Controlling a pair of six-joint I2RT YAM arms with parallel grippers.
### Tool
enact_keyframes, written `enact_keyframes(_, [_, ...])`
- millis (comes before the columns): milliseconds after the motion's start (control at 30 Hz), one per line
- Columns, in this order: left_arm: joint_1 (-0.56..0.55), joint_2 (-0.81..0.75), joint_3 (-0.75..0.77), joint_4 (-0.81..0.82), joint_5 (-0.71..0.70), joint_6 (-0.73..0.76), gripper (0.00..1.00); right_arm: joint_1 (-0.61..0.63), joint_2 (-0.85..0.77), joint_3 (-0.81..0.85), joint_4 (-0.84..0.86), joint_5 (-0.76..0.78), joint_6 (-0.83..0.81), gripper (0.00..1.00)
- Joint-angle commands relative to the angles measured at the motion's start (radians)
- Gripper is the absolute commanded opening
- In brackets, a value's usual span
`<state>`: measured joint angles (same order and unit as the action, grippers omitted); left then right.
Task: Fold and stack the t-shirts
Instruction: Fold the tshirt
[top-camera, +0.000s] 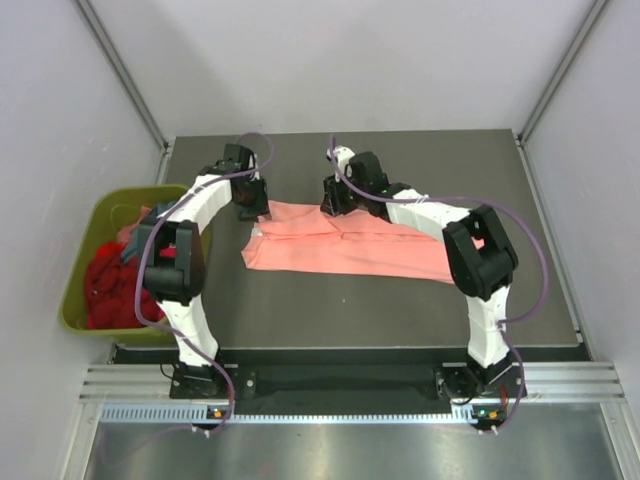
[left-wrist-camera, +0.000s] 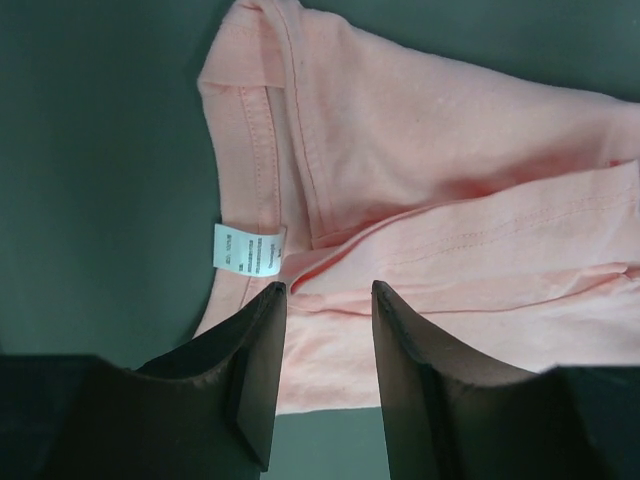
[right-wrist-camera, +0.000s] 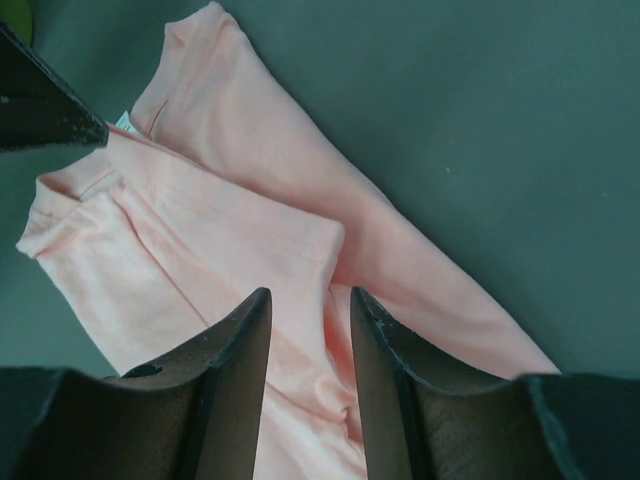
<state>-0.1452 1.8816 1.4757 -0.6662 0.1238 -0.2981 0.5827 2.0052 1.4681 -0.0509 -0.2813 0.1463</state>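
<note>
Half-folded salmon-pink t-shirt (top-camera: 350, 250), both arms at its far edge.
It lies mid-table (top-camera: 400, 310), long side running left to right. The left end effector (left-wrist-camera: 328, 290) hangs over the far-left corner by the white label (left-wrist-camera: 247, 250), jaws moderately apart and empty. The right end effector (right-wrist-camera: 311, 292) sits over the far edge about a third of the way from its left end, jaws narrowly apart, also empty. They are likely spaced to lift that edge evenly for another fold. Red shirts (top-camera: 105, 285) lie in the green bin (top-camera: 72, 300) at the left.
</note>
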Motion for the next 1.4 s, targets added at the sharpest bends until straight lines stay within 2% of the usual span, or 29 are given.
enact_keyframes(0, [-0.001,0.034,0.024,0.020,0.017,0.027,0.45,0.034,0.045,0.072,0.029,-0.032,0.009,0.38])
enact_keyframes(167, [-0.001,0.054,0.035,0.007,-0.006,0.042,0.45,0.049,0.098,0.123,0.013,-0.038,-0.004,0.39])
enact_keyframes(367, [-0.002,0.070,0.032,0.022,0.062,0.053,0.42,0.055,0.135,0.162,-0.001,-0.033,-0.014,0.39])
enact_keyframes(467, [-0.002,0.070,0.034,0.019,0.073,0.053,0.24,0.058,0.135,0.166,-0.003,-0.027,-0.022,0.38])
enact_keyframes(500, [-0.002,0.071,0.032,0.014,0.073,0.053,0.12,0.058,0.135,0.164,-0.004,-0.025,-0.027,0.37])
enact_keyframes(567, [-0.002,0.065,0.032,0.010,0.076,0.048,0.01,0.057,0.132,0.166,-0.007,-0.015,-0.031,0.37])
enact_keyframes(600, [-0.002,0.057,0.032,-0.002,0.079,0.047,0.00,0.058,0.130,0.167,-0.012,-0.012,-0.033,0.37])
enact_keyframes(900, [-0.028,-0.074,-0.048,-0.023,0.092,-0.001,0.00,0.058,0.115,0.155,-0.040,0.030,-0.062,0.39])
enact_keyframes(1367, [-0.054,-0.127,-0.091,-0.016,0.123,-0.015,0.00,0.058,0.122,0.136,-0.013,-0.053,-0.060,0.38])
